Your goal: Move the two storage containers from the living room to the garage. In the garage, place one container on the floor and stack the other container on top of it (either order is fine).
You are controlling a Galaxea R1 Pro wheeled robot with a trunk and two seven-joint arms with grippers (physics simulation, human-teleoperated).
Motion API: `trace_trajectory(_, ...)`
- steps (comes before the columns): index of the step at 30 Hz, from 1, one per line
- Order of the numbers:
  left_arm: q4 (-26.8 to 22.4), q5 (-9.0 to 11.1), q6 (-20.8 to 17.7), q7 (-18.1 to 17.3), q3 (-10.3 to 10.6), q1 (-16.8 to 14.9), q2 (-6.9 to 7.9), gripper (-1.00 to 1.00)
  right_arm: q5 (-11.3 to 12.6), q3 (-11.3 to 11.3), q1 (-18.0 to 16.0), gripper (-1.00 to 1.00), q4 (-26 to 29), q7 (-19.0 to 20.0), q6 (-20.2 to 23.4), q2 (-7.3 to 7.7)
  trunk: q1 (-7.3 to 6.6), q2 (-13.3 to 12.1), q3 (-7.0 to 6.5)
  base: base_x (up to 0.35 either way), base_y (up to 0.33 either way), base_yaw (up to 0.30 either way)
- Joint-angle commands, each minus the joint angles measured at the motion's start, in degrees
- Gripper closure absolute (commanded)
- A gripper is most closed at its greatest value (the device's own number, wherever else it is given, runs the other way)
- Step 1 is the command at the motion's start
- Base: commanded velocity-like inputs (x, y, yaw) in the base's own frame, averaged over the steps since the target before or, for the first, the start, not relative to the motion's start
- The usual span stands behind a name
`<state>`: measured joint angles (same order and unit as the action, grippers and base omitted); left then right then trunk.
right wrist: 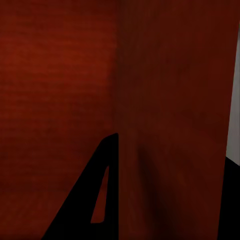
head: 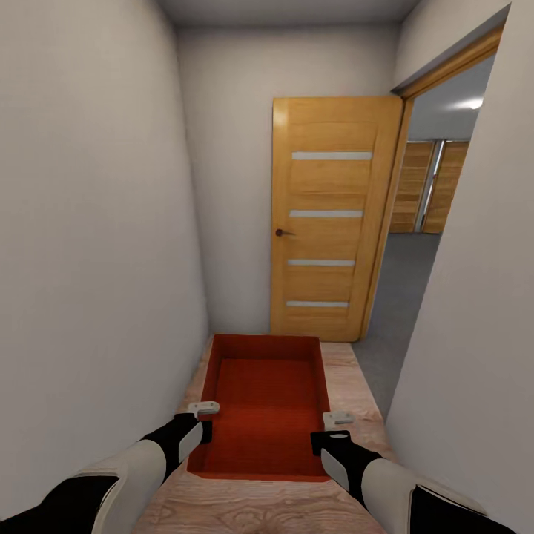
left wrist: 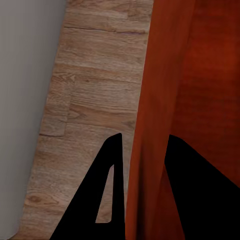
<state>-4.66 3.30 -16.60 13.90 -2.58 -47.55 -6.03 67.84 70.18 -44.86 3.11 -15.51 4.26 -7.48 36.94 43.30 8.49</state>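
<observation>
One orange-red storage container (head: 267,408) is held in front of me above a light wood plank floor, open side up and empty. My left gripper (head: 202,420) is shut on its left wall, and the left wrist view shows that gripper (left wrist: 144,137) with the jaws straddling the ribbed wall (left wrist: 150,90). My right gripper (head: 337,429) is shut on the right wall, its jaws on either side of the wall (right wrist: 170,100) in the right wrist view. Through the doorway at the right I see the garage with its grey floor (head: 404,289). The other container and the living room are out of view.
I am in a narrow hallway with white walls close on both sides (head: 89,259). An orange wooden door (head: 330,222) stands open at the hallway's end. Beyond the doorway, wooden plank garage doors (head: 430,185) show at the far side.
</observation>
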Motion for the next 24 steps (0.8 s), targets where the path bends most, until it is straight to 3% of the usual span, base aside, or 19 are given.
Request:
trace_trajectory(1,0.09,0.39,-0.36,0.42,1.8,0.01,0.0,1.0,-1.13,-0.92,-0.11,1.0,0.14,-0.49,0.31,1.06,0.05,0.07,0.09,0.323,0.0,0.0)
trace_trajectory(24,0.09,0.39,-0.34,0.42,1.82,0.0,-0.03,1.0,-1.13,-0.88,-0.11,1.0,0.14,-0.49,0.31,1.06,0.05,0.07,0.09,0.322,0.0,0.0)
